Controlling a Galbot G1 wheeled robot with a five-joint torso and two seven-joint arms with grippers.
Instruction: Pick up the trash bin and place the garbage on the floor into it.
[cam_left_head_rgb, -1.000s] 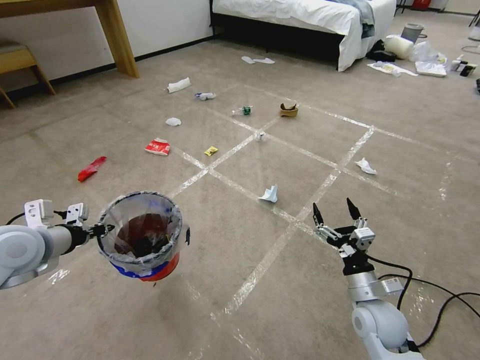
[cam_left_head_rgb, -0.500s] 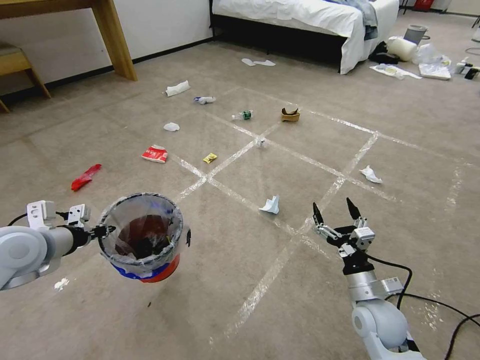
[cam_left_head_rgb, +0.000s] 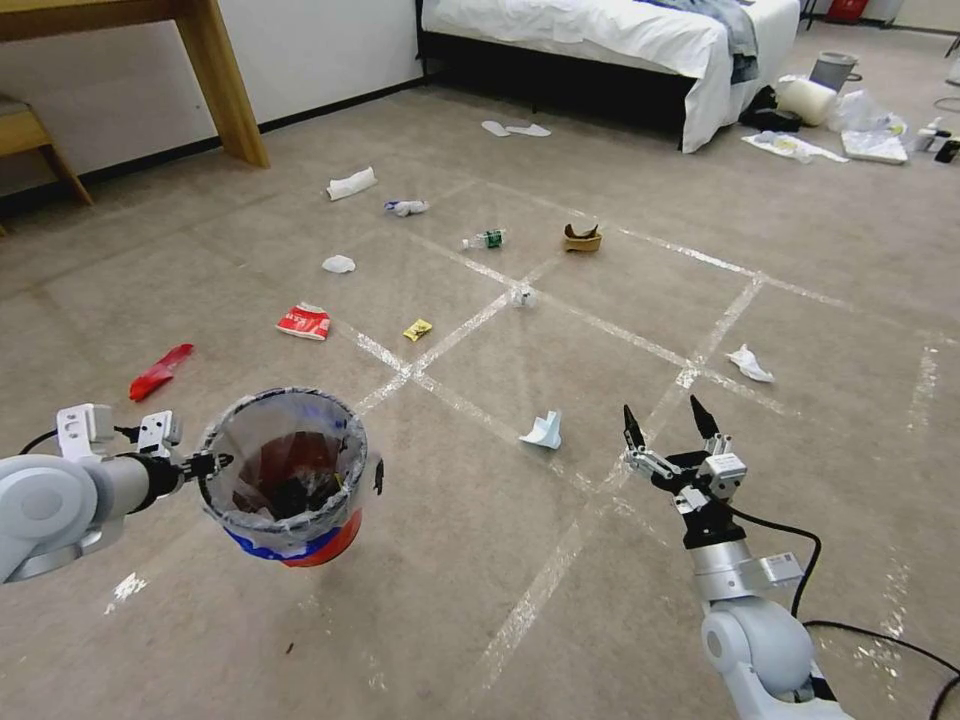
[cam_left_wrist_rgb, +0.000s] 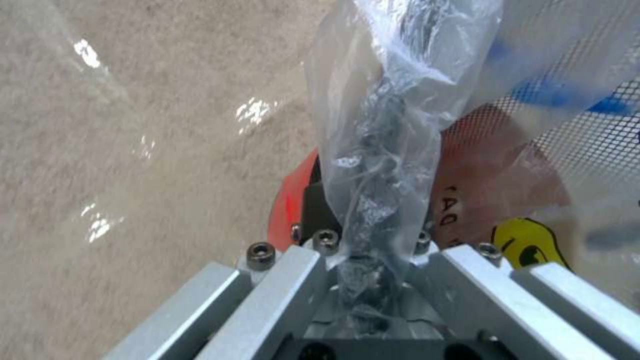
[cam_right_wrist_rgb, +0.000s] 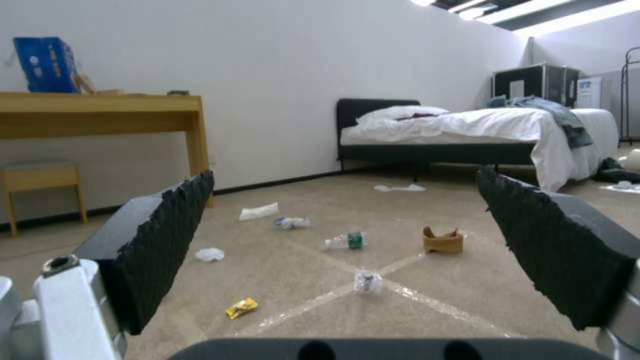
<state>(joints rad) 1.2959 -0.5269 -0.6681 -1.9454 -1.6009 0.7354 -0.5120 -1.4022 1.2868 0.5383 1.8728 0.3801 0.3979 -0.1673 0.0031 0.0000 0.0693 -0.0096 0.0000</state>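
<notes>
The trash bin (cam_left_head_rgb: 285, 478), red with a blue band and a clear bag liner, hangs above the floor (cam_left_head_rgb: 840, 260) at lower left. My left gripper (cam_left_head_rgb: 205, 463) is shut on its rim; in the left wrist view the gripper (cam_left_wrist_rgb: 363, 250) pinches bag and rim (cam_left_wrist_rgb: 293, 200). My right gripper (cam_left_head_rgb: 660, 410) stands open and holds nothing at lower right, and the right wrist view shows its fingers (cam_right_wrist_rgb: 167, 235) spread wide. Garbage lies ahead: a pale blue scrap (cam_left_head_rgb: 542, 430), a white tissue (cam_left_head_rgb: 750, 363), a yellow wrapper (cam_left_head_rgb: 417, 329), a red wrapper (cam_left_head_rgb: 304, 322), a bottle (cam_left_head_rgb: 485, 239) and torn brown paper (cam_left_head_rgb: 582, 238).
A bed (cam_left_head_rgb: 600, 40) stands at the back, with a wooden desk leg (cam_left_head_rgb: 225, 85) and a stool (cam_left_head_rgb: 30, 140) at back left. A grey bin (cam_left_head_rgb: 830, 68) and bags sit at back right. A black cable (cam_left_head_rgb: 870, 640) trails by my right arm.
The whole head view has shifted: the litter and tape lines sit lower and closer, so the camera has moved forward. Both arms keep the same pose, bin still held.
</notes>
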